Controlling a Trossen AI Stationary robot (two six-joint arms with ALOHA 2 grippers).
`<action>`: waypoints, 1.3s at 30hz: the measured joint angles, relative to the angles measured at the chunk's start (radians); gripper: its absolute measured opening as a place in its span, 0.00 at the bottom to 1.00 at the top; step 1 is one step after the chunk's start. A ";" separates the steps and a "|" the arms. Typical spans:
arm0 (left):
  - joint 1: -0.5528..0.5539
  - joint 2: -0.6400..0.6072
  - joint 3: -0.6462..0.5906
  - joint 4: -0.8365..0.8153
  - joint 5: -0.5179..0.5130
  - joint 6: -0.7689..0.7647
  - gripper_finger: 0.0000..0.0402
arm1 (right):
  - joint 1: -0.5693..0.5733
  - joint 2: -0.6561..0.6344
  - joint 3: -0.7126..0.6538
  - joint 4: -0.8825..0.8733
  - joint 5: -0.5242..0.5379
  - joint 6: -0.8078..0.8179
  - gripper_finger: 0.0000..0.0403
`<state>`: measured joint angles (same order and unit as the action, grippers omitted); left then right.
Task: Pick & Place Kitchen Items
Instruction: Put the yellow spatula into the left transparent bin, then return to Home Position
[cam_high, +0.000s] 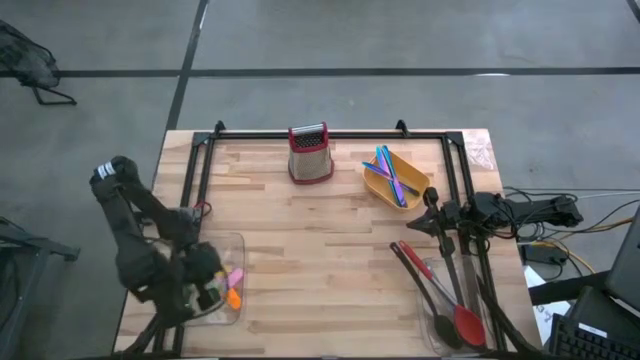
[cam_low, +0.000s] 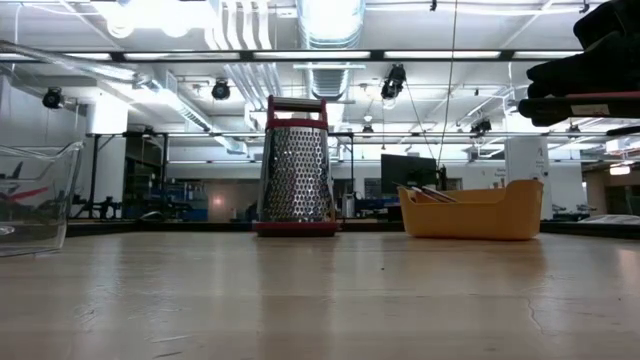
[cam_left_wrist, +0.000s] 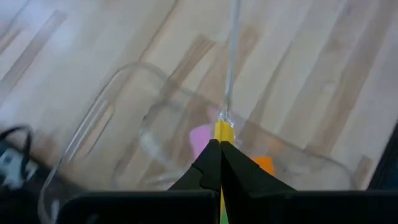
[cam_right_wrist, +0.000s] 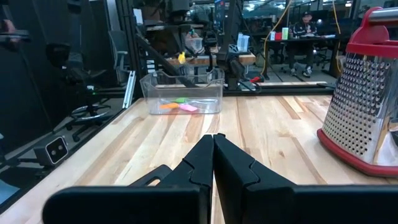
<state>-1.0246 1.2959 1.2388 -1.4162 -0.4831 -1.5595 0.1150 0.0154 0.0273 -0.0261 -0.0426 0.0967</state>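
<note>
Left wrist view showed the left gripper (cam_left_wrist: 219, 149) with its fingers pressed together on a small yellow piece (cam_left_wrist: 224, 132), held just above the clear box (cam_left_wrist: 124, 93). A pink piece (cam_left_wrist: 200, 138) and an orange piece (cam_left_wrist: 263, 164) lay in that box. The grip was only on the tip of the piece, so it could slip out and drop back in, or bump the thin wall of the box on the way up. The right gripper (cam_right_wrist: 213, 149) had its fingers shut on nothing and waited well above the table (cam_high: 320, 260), near the yellow tray. It might knock the grater if it swung that way. The colored sticks (cam_high: 392, 174) sat in the yellow tray (cam_high: 378, 187), and the black spoons (cam_high: 428, 290) and red spoon (cam_high: 468, 322) lay near the right arm, where a careless move could push them.
</note>
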 joint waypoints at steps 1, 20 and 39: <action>-0.028 -0.001 0.000 -0.030 0.000 -0.052 0.00 | 0.000 0.000 0.000 0.000 0.000 0.000 0.02; -0.284 0.136 -0.056 -0.136 0.227 -0.654 0.00 | 0.000 0.000 0.000 0.000 0.000 0.000 0.02; -0.220 0.139 -0.124 -0.061 -0.500 -0.540 0.32 | 0.000 0.000 0.000 0.000 0.000 0.000 0.02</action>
<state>-1.2450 1.4352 1.1149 -1.4769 -0.9829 -2.0994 0.1152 0.0156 0.0273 -0.0261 -0.0429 0.0967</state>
